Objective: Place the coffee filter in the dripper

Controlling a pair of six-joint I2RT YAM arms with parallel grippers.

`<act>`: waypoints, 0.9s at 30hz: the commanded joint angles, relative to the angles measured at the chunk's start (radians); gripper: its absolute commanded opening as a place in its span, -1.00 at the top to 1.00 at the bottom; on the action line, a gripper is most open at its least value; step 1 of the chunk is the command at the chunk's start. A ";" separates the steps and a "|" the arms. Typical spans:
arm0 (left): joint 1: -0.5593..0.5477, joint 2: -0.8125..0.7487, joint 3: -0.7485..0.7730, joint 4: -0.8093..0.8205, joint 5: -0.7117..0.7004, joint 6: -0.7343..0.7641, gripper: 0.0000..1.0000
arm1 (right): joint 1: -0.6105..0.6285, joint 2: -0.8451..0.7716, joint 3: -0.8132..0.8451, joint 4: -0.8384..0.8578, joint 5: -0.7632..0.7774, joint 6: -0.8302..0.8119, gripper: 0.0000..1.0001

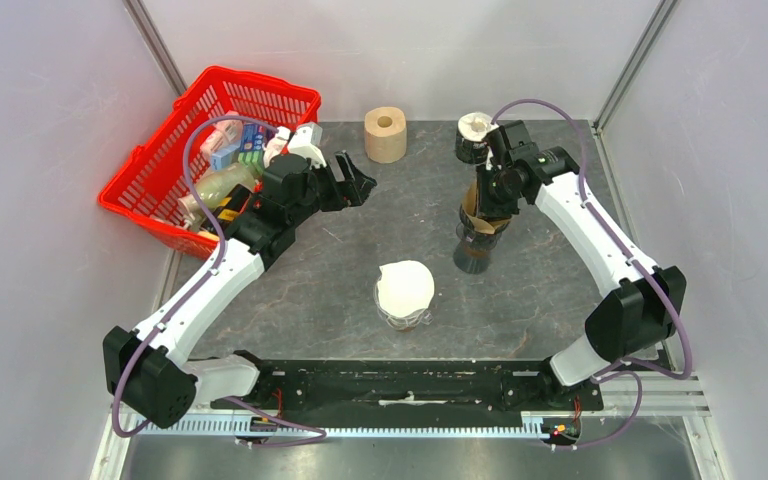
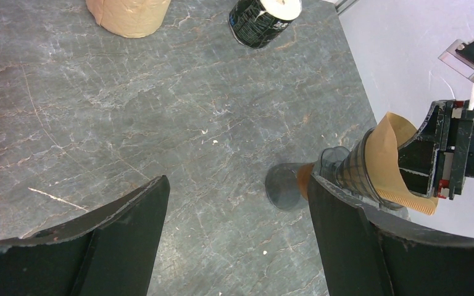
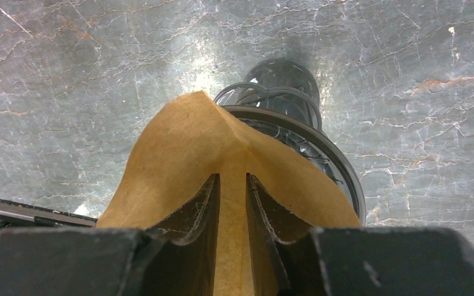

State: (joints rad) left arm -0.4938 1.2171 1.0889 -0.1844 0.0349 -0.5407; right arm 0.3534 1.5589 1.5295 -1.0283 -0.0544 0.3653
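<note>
The right claw (image 3: 232,180) stands narrow, its two fingers pinching a fold of the brown coffee filter (image 3: 182,139), and it hangs right over the dripper (image 3: 340,176), which stands a little right of the middle of the table (image 1: 340,270). From the left wrist view the filter's lower part seems to sit inside the ribbed cone already, while its upper edge sticks out on the side of the claw; whether the tip has reached the bottom cannot be told. The left claw (image 2: 236,185) is wide open and holds nothing, hovering well apart from the dripper, nearer the red basket (image 1: 210,150). The step in hand looks like the seating itself, so the task seems close to done. To do it well, the right claw should go down straight, with the paper's point centred in the cone, until the sides lie against the ribs. Only then should the fingers part, and the lift should be straight up so the paper is not dragged out. The dripper looks tall and light; a sideways push could tip it.
</note>
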 commanded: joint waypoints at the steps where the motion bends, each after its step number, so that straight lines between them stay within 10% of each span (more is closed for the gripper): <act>1: 0.006 0.000 0.008 0.031 0.001 0.009 -0.78 | -0.001 -0.005 -0.009 0.018 0.034 -0.017 0.43; 27: 0.006 0.009 0.014 0.022 -0.030 0.030 -0.78 | 0.041 0.063 -0.011 -0.009 0.140 -0.040 0.46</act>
State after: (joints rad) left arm -0.4938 1.2186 1.0889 -0.1852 0.0238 -0.5392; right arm 0.3855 1.6146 1.5089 -1.0294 0.0624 0.3389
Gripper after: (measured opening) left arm 0.888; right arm 0.273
